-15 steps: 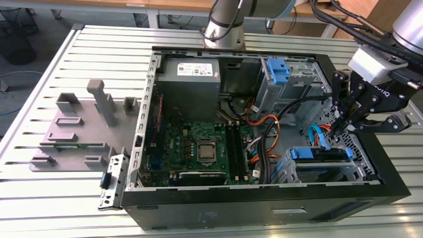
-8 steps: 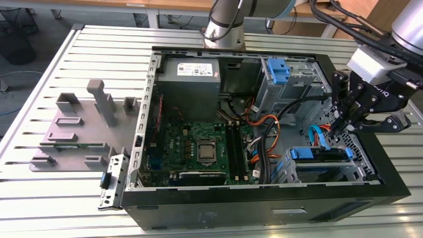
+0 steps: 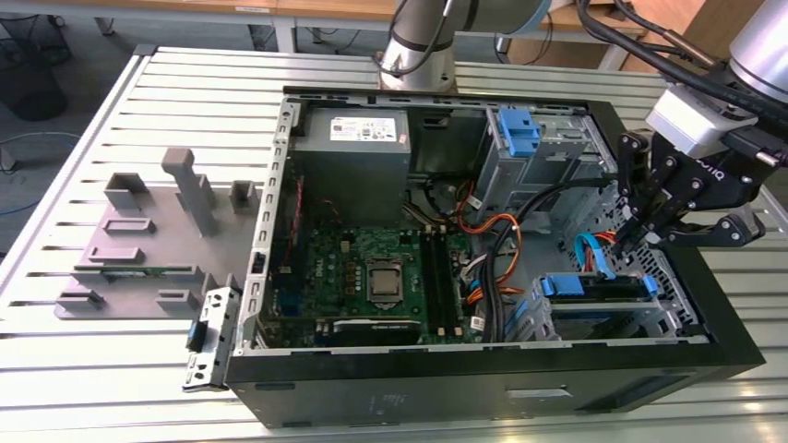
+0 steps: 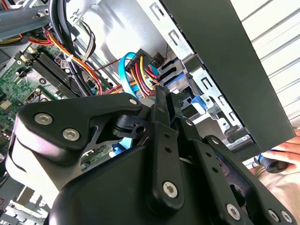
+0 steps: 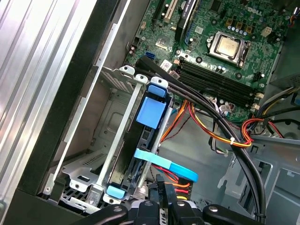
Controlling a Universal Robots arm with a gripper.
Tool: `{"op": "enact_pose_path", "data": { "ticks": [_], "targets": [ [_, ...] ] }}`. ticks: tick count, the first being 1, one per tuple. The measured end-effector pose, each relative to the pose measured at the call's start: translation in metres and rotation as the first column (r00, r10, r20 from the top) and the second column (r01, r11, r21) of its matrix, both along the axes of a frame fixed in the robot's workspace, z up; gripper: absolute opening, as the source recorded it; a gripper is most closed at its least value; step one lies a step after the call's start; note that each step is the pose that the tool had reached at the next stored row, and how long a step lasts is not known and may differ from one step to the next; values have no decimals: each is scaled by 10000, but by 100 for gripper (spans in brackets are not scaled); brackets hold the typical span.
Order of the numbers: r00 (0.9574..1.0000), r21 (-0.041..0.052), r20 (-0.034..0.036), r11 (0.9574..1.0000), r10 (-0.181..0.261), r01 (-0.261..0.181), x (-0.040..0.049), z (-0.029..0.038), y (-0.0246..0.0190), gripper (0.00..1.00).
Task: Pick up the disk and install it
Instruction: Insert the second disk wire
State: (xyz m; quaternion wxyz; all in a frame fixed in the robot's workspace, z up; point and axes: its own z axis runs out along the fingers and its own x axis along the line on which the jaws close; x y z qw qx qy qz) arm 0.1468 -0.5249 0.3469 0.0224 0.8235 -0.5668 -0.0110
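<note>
The disk (image 3: 596, 288) sits slotted in the drive cage at the near corner of the open computer case (image 3: 493, 369), on the exterior view's right, its blue rails showing. In the first wrist view the disk (image 5: 151, 112) stands edge-on between the cage's metal rails, blue tab uppermost. My gripper (image 3: 636, 242) hangs just above the cage, and its fingers look nearly shut with something thin between them. In the second wrist view my gripper (image 4: 161, 91) points at a black connector (image 4: 143, 61) with blue, red and yellow wires. In the first wrist view my gripper (image 5: 166, 197) hovers over a blue flat cable (image 5: 168, 165).
Inside the case are a green motherboard (image 3: 369, 277), a grey power-supply box (image 3: 352, 138), black and orange cable bundles (image 3: 499, 249) and an upper bay with a blue latch (image 3: 518, 129). A grey fixture (image 3: 148, 240) lies on the slatted table at the exterior view's left. A hand (image 4: 281, 157) rests beside the case.
</note>
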Motion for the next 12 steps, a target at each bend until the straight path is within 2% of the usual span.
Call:
{"op": "enact_pose_path", "data": {
  "ticks": [7,12],
  "targets": [
    [10000,1,1,10000,-82,82,0,0,0,17],
    [9996,-1,0,9996,-298,298,-1,-1,-3,17]
  ]
}}
